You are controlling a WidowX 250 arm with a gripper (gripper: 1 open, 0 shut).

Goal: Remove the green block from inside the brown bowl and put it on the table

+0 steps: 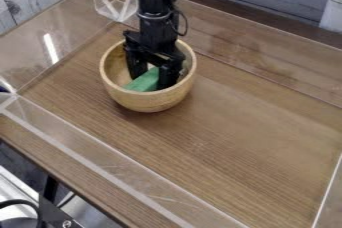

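Gripper (pixel 151 72) points straight down inside the bowl (pixel 118 89) on the table (pixel 227 122), jaws spread wide either side of the block (pixel 143 81).

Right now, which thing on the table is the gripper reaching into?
The brown bowl on the table: the gripper, jaws open, is down inside it over the green block.

We see the hand (pixel 152 67) reaching down inside the brown bowl (pixel 147 100), where its thick rim closes it in on every side. The tabletop (pixel 227 132) to the right and near is bare. Clear acrylic walls (pixel 80 157) border the edges.
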